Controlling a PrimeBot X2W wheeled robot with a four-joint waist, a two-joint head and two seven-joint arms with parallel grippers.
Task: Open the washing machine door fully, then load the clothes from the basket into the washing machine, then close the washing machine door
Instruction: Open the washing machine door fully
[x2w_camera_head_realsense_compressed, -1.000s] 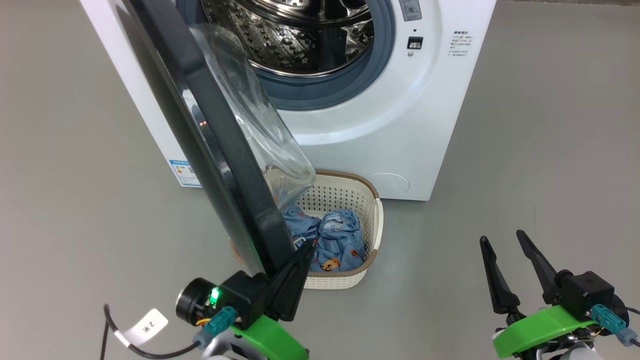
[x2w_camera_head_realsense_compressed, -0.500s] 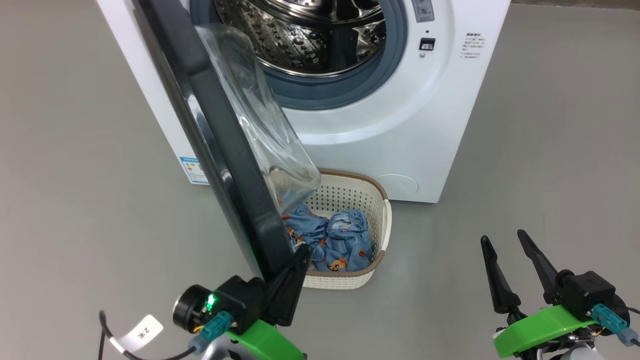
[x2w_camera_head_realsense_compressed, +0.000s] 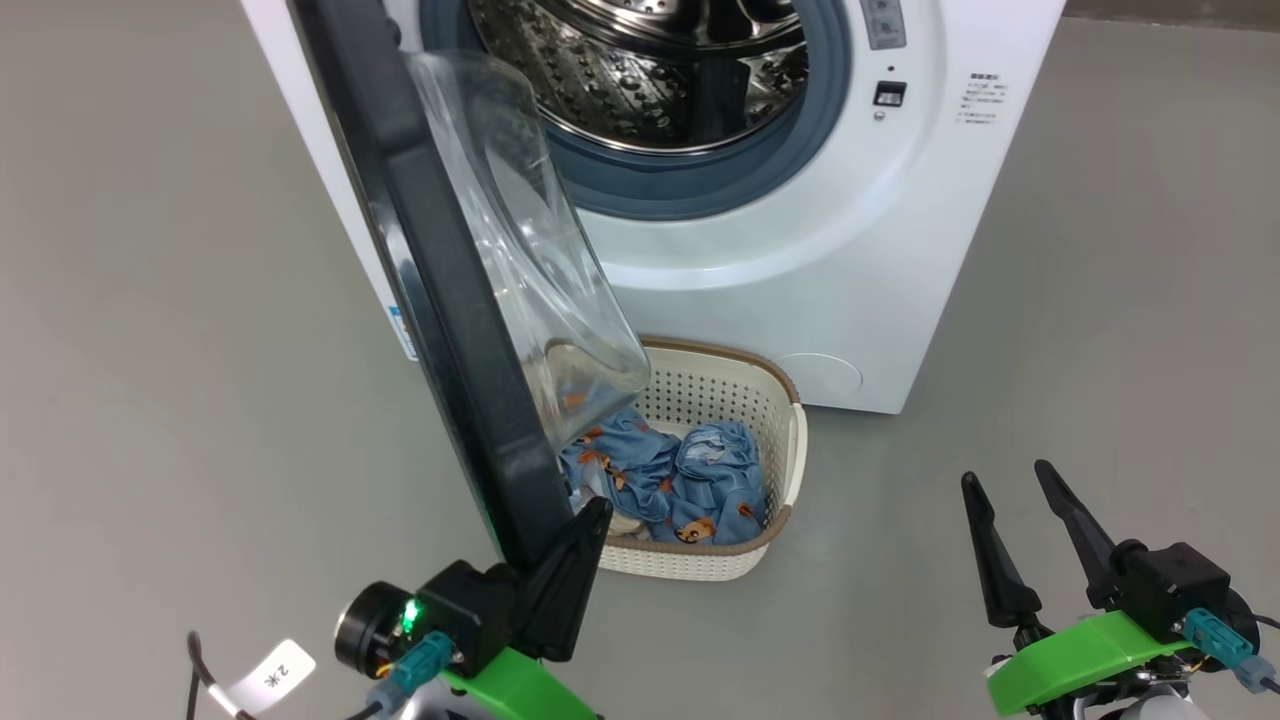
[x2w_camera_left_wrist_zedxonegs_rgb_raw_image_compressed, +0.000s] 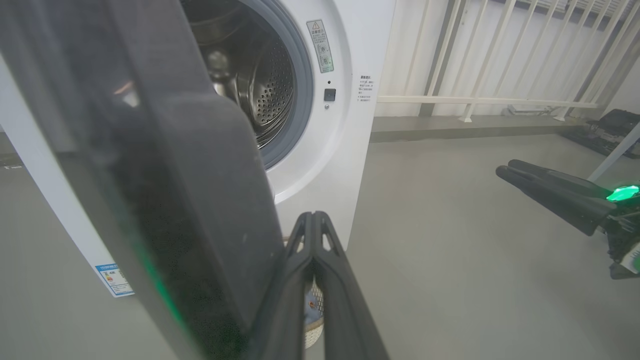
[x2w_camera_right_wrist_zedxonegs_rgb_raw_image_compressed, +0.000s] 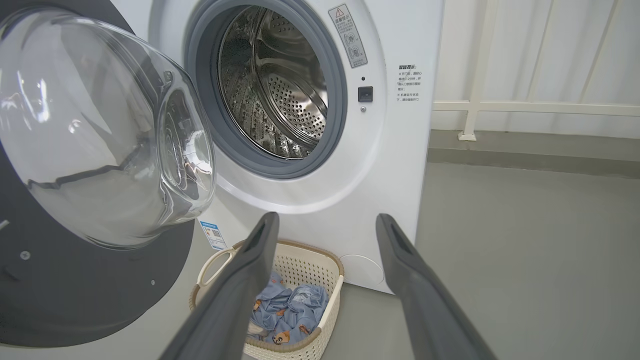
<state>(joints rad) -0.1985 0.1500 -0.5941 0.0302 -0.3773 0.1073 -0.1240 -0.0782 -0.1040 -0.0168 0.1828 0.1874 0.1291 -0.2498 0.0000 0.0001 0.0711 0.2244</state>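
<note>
The white washing machine (x2w_camera_head_realsense_compressed: 800, 260) stands ahead with its steel drum (x2w_camera_right_wrist_zedxonegs_rgb_raw_image_compressed: 280, 85) exposed. The washing machine door (x2w_camera_head_realsense_compressed: 440, 300) hangs open to the left, and its glass bowl (x2w_camera_right_wrist_zedxonegs_rgb_raw_image_compressed: 100, 135) bulges toward the opening. My left gripper (x2w_camera_head_realsense_compressed: 590, 520) is shut and empty, its fingers (x2w_camera_left_wrist_zedxonegs_rgb_raw_image_compressed: 312, 235) lying against the door's lower inner edge. On the floor under the door sits the basket (x2w_camera_head_realsense_compressed: 725, 400), holding the blue printed clothes (x2w_camera_head_realsense_compressed: 680, 480). The door hides the basket's left part. My right gripper (x2w_camera_head_realsense_compressed: 1005, 478) is open at the lower right, away from everything, its own view aimed at the machine's front.
Grey floor surrounds the machine, with open room to the right. A white railing (x2w_camera_right_wrist_zedxonegs_rgb_raw_image_compressed: 500, 106) runs along the wall behind. A black cable with a white tag (x2w_camera_head_realsense_compressed: 265, 675) trails at my lower left. The right gripper (x2w_camera_left_wrist_zedxonegs_rgb_raw_image_compressed: 550, 192) shows in the left wrist view.
The head camera has shifted. Relative to the machine, the door has swung further open with my shut left gripper against its edge, uncovering more of the clothes. The right gripper has moved slightly left with the camera.
</note>
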